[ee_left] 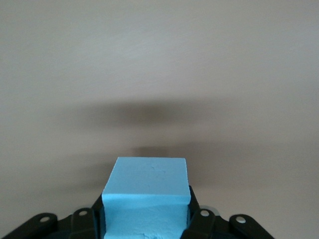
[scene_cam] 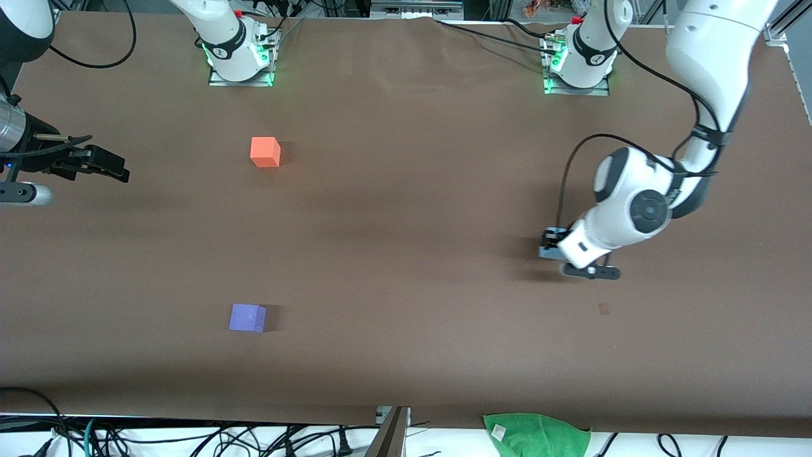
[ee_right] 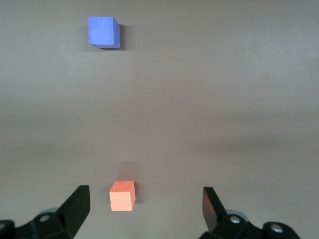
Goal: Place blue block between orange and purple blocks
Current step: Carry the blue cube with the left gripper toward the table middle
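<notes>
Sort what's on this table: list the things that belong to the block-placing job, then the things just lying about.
Belongs to the job:
- blue block, held in the left gripper
- orange block
- purple block, nearer the front camera than the orange one

Just lying about:
- green cloth at the table's front edge
- right gripper, open, waiting

Both arms are glossy white with dark grey joint caps, trailing black cables, green-lit bases and black tools.
</notes>
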Controlling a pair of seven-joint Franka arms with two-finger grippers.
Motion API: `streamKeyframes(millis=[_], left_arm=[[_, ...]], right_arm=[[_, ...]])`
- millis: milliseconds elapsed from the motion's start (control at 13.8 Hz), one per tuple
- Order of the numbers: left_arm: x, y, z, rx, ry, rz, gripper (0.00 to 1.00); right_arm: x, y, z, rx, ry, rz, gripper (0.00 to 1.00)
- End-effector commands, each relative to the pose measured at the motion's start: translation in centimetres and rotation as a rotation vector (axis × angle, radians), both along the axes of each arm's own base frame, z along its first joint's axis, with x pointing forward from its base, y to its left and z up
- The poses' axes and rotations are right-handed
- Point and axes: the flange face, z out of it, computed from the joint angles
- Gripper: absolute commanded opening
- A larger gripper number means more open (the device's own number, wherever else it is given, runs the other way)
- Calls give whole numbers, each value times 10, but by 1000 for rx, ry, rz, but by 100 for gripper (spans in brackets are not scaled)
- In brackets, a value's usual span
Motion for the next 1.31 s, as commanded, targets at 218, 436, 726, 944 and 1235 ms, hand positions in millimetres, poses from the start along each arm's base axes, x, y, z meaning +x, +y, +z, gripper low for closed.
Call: streamKeyframes(millis=[218, 436, 726, 944, 1235], left_arm=[[-2, -165, 29, -78, 10, 158, 0], [-27, -232, 13, -81, 44, 234, 0], [-36, -292, -21, -83, 55, 339, 0], [-46, -321, -53, -72, 24, 391, 0], [-55, -331, -66, -24, -39, 384, 18]], right_arm=[[2, 0, 5, 17, -7, 1, 100], [4, 2, 3, 9, -9, 6, 100], [12, 3, -11, 17, -4, 3, 100], [19, 5, -20, 16, -16, 7, 100], [20, 6, -27, 4, 1, 15, 100]])
